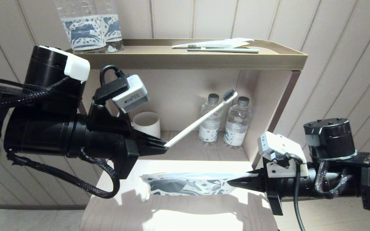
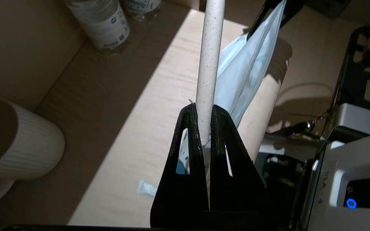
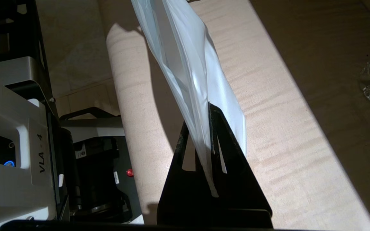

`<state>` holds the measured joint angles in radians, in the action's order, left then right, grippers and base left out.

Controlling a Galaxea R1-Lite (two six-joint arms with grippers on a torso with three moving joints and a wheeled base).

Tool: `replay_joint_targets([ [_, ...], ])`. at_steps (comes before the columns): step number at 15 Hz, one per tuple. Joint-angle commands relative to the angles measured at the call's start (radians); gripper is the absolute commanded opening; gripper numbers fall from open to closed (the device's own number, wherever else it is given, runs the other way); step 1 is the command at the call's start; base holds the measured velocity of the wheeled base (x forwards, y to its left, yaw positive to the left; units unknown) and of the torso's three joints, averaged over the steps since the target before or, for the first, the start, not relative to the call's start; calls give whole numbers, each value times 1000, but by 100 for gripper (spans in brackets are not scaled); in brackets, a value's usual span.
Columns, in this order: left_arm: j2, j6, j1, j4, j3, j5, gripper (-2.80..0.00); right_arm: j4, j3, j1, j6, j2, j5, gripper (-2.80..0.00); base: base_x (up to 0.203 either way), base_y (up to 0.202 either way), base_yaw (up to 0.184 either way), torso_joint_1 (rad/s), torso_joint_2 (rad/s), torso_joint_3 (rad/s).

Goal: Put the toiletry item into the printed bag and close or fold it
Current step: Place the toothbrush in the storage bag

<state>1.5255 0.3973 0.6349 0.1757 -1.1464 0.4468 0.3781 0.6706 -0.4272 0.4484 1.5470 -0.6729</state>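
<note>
My left gripper (image 1: 165,146) is shut on the handle end of the white toothbrush (image 1: 201,120), which slants up and to the right, its black bristle head high in front of the shelf bottles. In the left wrist view the toothbrush (image 2: 208,64) runs straight out from between the pinched jaws of that gripper (image 2: 203,110). My right gripper (image 1: 231,183) is shut on the right edge of the printed bag (image 1: 188,185), holding it above the lit wooden shelf, below the brush. The bag (image 3: 188,70) hangs as a white sheet from the right gripper (image 3: 206,118).
A white ribbed mug (image 1: 146,123) and two small bottles (image 1: 225,123) stand in the shelf niche. On the top tray (image 1: 278,56) lie a grey-green toothbrush with a white wrapper (image 1: 223,48) and clear bottles with blue horse labels (image 1: 90,27). A small white scrap (image 2: 146,187) lies on the shelf.
</note>
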Motion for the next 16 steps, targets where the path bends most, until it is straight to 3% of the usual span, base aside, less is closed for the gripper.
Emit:
replay_joint_targets([
  [1, -21, 72, -6, 143, -57, -26, -280, 2, 0, -1, 4, 2, -4, -280, 0, 0, 0, 0, 0, 0],
  [5, -20, 168, 5, 414, -243, -111, -280, 2, -5, -2, 4, 8, -5, -280, 0, 0, 0, 0, 0, 0],
  [8, 28, 247, 37, 637, -433, -230, -280, 4, -6, -2, 4, 12, -4, -280, 0, 0, 0, 0, 0, 0],
  [12, 84, 315, 143, 1007, -647, -437, -280, 36, -7, -7, 4, -23, 39, -280, 0, 0, 0, 0, 0, 0],
  [15, 119, 341, 185, 1108, -667, -593, -280, 37, -14, -18, 6, -68, 41, -280, 0, 0, 0, 0, 0, 0],
  [16, 138, 343, 191, 1120, -686, -613, -280, 36, -17, -18, 6, -76, 41, -280, 0, 0, 0, 0, 0, 0],
])
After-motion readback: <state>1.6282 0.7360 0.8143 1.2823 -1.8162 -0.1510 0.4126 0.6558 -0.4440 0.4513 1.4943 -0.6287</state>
